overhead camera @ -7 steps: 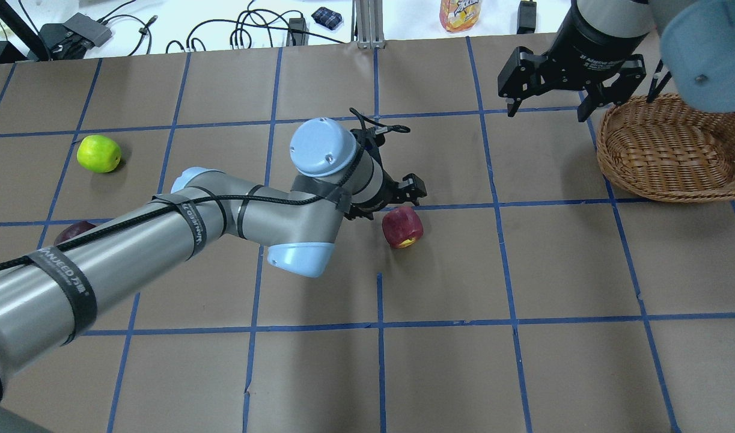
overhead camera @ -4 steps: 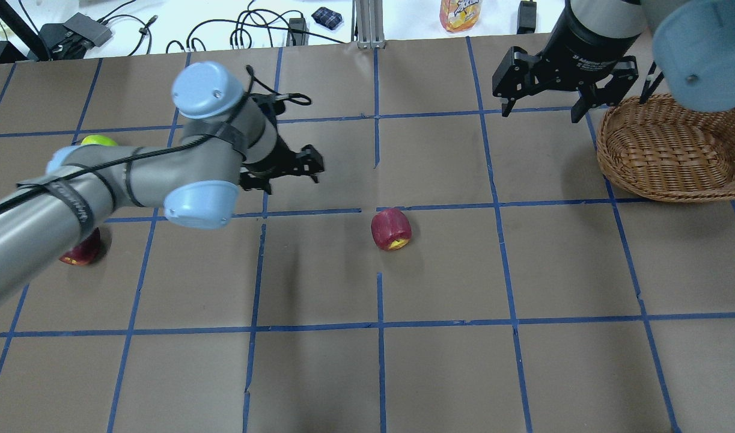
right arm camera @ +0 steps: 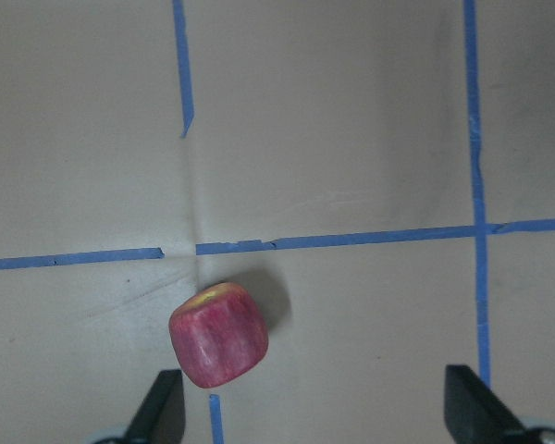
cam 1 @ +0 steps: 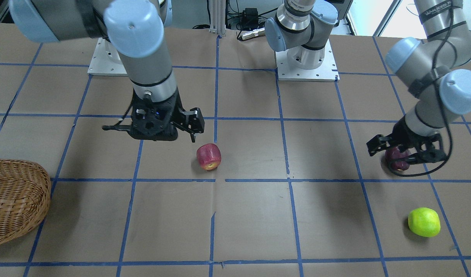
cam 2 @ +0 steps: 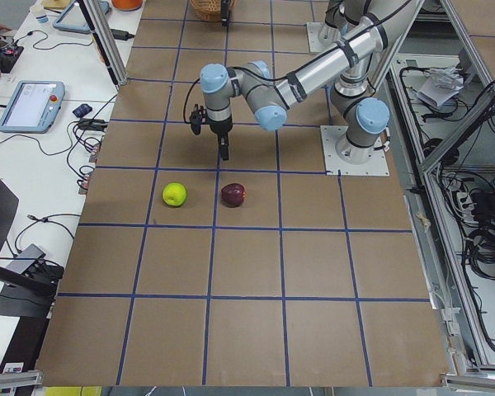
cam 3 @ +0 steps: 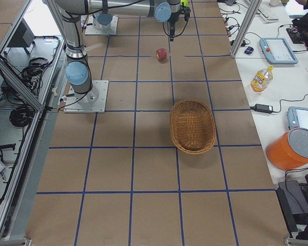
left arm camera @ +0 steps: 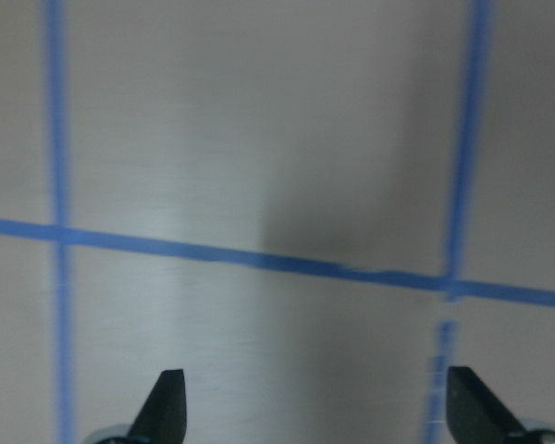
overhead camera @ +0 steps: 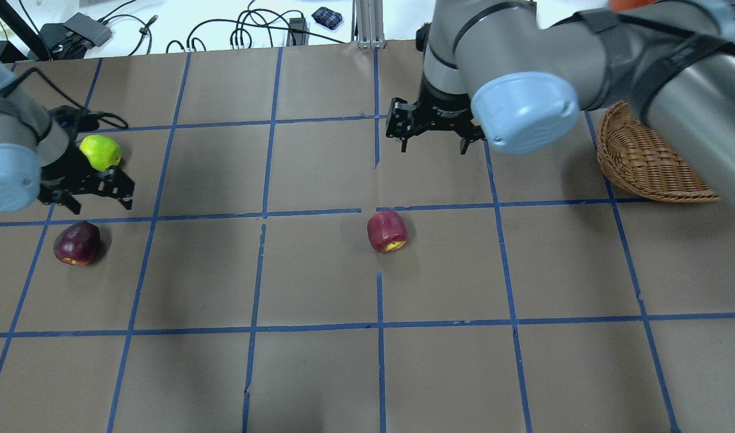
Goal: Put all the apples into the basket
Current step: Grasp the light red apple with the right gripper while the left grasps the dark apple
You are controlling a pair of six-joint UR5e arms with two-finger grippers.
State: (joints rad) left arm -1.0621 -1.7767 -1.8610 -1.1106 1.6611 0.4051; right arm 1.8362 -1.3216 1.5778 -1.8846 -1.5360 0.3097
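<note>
Three apples were seen lying on the worktop point(overhead camera: 523, 373), which was covered in brown paper and marked into squares by blue tape lines point(overhead camera: 379, 325). In the overhead view the red apple point(overhead camera: 387, 231), its yellowish patch turned toward the lower edge, was found at the centre of the frame, just below a tape line. The maroon apple point(overhead camera: 77, 243) was placed at the middle left, and the green apple point(overhead camera: 100, 151) at the upper left, the two set near each other but apart.

The basket point(overhead camera: 643, 162) was located at the right edge of that frame, partly hidden behind the right arm and well apart from every apple. In the exterior right view it was shown whole, in the middle of the frame.

The left hand point(overhead camera: 101, 201) was held between the green and the maroon apple in the overhead frame, its jaws spread wide and nothing gripped. In the left wrist view only bare worktop and tape lines were seen beyond its fingertips.

The right hand point(overhead camera: 433, 144) was held at the upper centre of the overhead frame, above the red apple in the picture and clear of it, its jaws likewise spread wide and empty. In the right wrist view the red apple was seen at the lower left, just beside one fingertip, resting on the worktop.
</note>
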